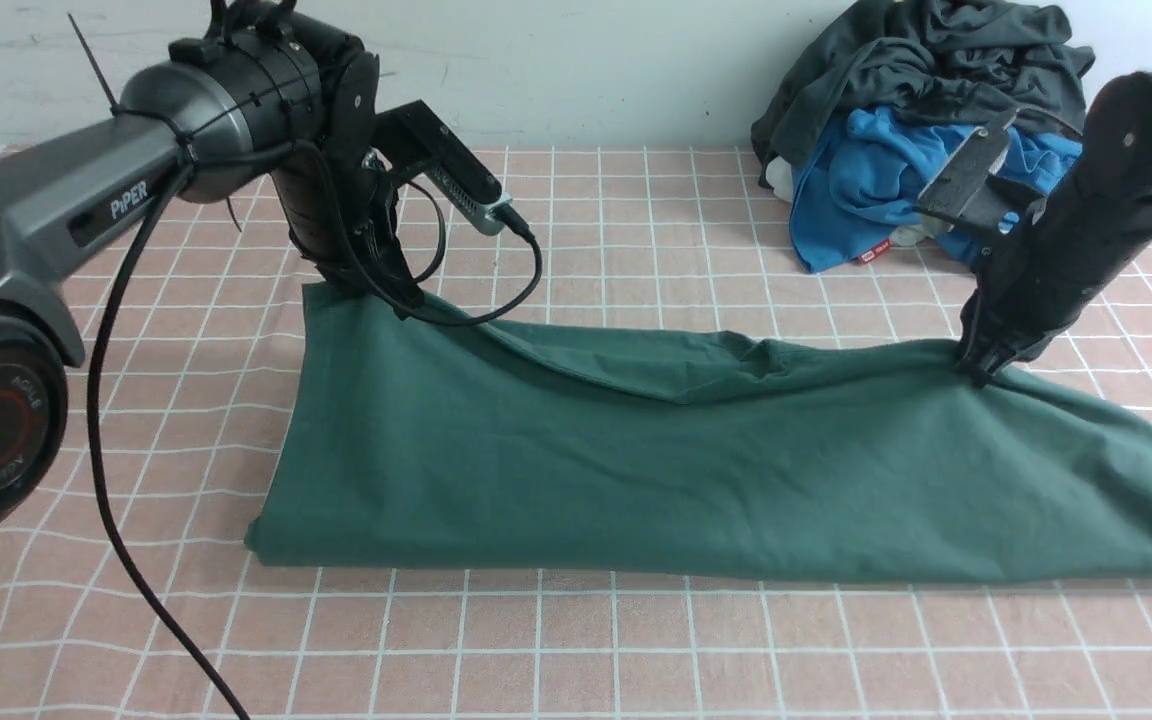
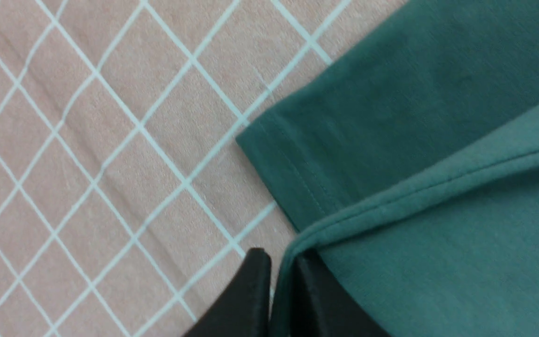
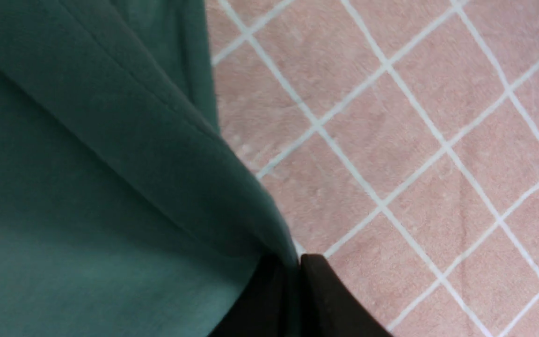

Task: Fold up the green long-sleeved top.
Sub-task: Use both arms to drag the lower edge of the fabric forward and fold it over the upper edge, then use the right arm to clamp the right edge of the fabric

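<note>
The green long-sleeved top (image 1: 696, 470) lies across the pink checked cloth (image 1: 536, 640), doubled lengthwise with its folded edge toward me. My left gripper (image 1: 406, 305) is shut on the top's far left hem corner, which shows pinched between the black fingers in the left wrist view (image 2: 281, 267). My right gripper (image 1: 976, 372) is shut on the top's far right edge; the right wrist view shows the green fabric (image 3: 110, 187) pinched between its black fingers (image 3: 325, 290). Both held corners are lifted clear of the table.
A pile of dark grey and blue clothes (image 1: 926, 120) lies at the far right by the white wall. A black cable (image 1: 126, 560) hangs from my left arm over the near left of the table.
</note>
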`<state>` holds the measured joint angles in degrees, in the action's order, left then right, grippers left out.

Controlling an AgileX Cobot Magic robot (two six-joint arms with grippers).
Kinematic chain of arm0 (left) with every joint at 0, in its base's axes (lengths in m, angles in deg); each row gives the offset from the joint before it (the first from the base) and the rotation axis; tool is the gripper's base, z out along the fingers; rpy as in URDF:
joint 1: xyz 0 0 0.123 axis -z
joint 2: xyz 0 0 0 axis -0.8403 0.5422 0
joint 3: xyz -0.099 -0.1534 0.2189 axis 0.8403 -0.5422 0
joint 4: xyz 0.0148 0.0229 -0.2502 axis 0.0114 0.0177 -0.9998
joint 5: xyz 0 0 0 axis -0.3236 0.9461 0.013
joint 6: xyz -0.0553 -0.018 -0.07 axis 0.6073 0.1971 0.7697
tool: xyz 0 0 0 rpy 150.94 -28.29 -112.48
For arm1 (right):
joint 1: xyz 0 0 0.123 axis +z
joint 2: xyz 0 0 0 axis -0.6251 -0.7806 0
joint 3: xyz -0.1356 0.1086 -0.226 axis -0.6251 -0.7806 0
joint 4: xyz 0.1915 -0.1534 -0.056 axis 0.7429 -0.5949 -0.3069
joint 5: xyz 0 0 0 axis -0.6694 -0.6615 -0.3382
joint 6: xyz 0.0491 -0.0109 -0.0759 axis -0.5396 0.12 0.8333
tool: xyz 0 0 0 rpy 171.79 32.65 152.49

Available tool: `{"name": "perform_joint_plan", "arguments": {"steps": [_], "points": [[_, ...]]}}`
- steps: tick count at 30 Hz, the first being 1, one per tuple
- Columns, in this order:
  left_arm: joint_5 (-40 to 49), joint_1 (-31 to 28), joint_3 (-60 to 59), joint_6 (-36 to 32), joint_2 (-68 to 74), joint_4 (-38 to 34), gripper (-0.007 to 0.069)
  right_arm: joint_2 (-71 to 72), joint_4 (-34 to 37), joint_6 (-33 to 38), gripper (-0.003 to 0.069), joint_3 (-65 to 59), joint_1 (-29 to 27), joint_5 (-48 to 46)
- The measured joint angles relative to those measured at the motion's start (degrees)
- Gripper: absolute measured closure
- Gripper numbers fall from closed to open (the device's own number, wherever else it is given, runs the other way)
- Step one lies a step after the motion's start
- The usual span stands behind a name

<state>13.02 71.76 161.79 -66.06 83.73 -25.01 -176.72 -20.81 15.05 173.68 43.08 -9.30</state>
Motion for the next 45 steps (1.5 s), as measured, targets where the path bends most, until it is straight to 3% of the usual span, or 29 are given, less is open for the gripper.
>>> {"name": "perform_joint_plan", "arguments": {"steps": [4, 6, 10, 14, 18, 22, 28, 32, 36, 38, 40, 45], "points": [[-3.3, -1.3, 0.1, 1.9, 2.5, -0.6, 0.0475, -1.5, -3.4, -8.3, 0.0522, 0.0, -0.8, 3.4], [-4.3, -2.1, 0.1, 5.1, 3.6, -0.7, 0.0389, -1.9, -5.4, -14.9, 0.0453, 0.1, -1.0, 4.8], [-4.4, -2.8, 0.1, 9.1, 3.6, -0.4, 0.0274, -1.8, -4.1, -19.7, 0.0385, 2.0, -0.5, 1.9], [-3.9, -2.8, 0.3, 10.3, 3.1, -0.4, 0.0223, -0.5, 1.7, -17.7, 0.0378, 2.8, 2.2, -2.7], [-1.5, -2.2, 0.4, 11.1, 1.4, -0.7, 0.0219, -0.9, 11.3, -12.3, 0.0384, 2.9, 7.9, -4.9], [1.1, -1.8, 0.4, 11.8, -0.5, -0.8, 0.0264, -3.1, 14.3, -10.6, 0.0413, 2.9, 12.4, -3.4], [6.4, -1.1, 0.5, 11.9, -3.5, -2.1, 0.0456, -8.4, 10.2, -13.7, 0.0492, 3.0, 15.4, 5.2], [9.0, -0.8, 0.5, 11.9, -5.8, -2.5, 0.0594, -9.3, 2.1, -25.3, 0.0526, 4.0, 13.4, 14.5], [11.0, -0.3, 0.5, 11.8, -6.3, -3.6, 0.0626, -9.3, -5.3, -39.1, 0.0538, 7.3, 8.9, 18.2], [12.0, 0.0, 0.5, 11.7, -6.3, -4.3, 0.0628, -9.3, -6.5, -41.6, 0.0538, 8.5, 7.6, 17.3], [14.8, 0.8, 0.4, 10.7, -6.3, -6.4, 0.0628, -8.9, -8.0, -43.9, 0.054, 12.4, 4.8, 8.7], [16.1, 2.3, -2.5, 9.7, -6.3, -10.6, 0.0628, -3.4, -7.5, -35.9, 0.054, 13.3, 2.4, -7.6]]}}
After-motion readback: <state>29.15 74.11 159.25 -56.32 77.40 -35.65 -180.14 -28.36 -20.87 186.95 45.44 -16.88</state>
